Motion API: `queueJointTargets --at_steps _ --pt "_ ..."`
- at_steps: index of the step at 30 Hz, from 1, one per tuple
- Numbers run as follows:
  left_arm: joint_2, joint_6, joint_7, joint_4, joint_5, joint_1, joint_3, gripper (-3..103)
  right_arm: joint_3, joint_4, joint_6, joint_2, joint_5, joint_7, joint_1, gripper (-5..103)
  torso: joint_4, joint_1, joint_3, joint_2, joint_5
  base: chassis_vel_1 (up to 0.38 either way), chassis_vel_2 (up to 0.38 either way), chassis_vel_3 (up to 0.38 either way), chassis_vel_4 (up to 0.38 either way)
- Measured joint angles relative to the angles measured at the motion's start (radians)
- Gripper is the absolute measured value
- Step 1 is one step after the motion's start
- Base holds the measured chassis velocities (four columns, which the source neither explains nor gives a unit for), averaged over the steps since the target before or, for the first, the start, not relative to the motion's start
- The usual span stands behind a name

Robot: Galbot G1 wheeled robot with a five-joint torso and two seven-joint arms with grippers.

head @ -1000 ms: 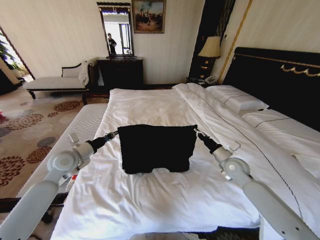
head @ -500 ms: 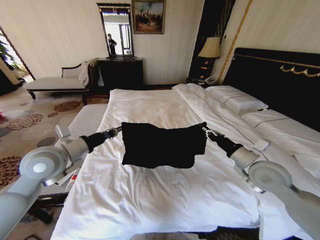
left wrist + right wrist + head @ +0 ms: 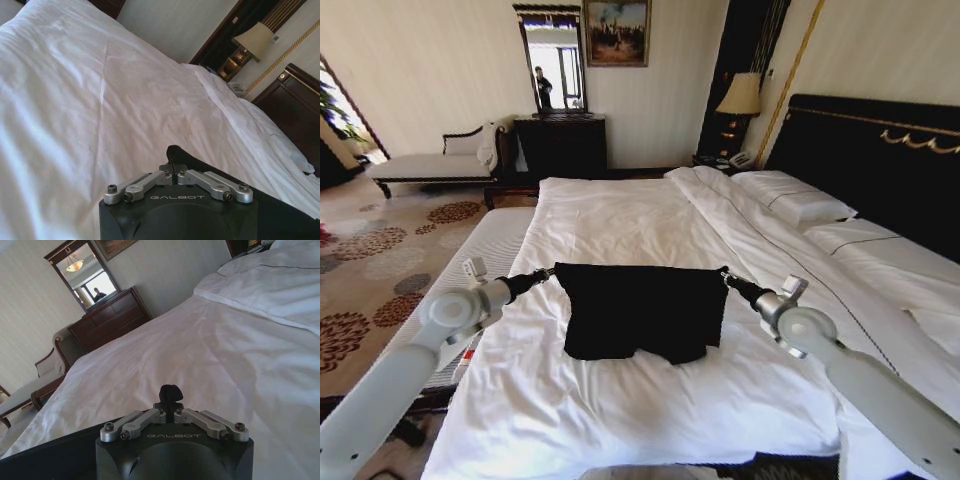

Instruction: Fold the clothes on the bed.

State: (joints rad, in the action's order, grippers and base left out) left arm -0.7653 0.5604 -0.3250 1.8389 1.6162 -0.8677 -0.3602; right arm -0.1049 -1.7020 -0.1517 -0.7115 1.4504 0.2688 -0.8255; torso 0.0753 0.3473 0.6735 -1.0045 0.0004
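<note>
While both claws stay pinched on T-shirt (image 3: 642, 310) top corners, left gripper (image 3: 549, 272) and right gripper (image 3: 725, 277) level, shirt hangs over bed (image 3: 620, 215), hem touching duvet. You keep edge taut, lower evenly, avoid bunching.
</note>
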Motion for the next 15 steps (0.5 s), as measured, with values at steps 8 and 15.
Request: queueJointTargets --at_steps 8,15 --pt "-0.076 -0.012 0.053 -0.054 -0.018 0.039 0.027 0 0.093 0.081 0.041 -0.1 -0.015 -0.045 0.127 2 0.0002 0.0 0.0 0.0 -0.0007 0.0 0.0 0.0 0.0" --pt "0.088 -0.013 0.119 0.088 -0.013 -0.101 0.011 0 -0.005 -0.043 0.043 -0.018 -0.022 -0.065 -0.056 2 0.0003 -0.001 -0.001 0.0 -0.0005 0.0 0.0 0.0 0.0"
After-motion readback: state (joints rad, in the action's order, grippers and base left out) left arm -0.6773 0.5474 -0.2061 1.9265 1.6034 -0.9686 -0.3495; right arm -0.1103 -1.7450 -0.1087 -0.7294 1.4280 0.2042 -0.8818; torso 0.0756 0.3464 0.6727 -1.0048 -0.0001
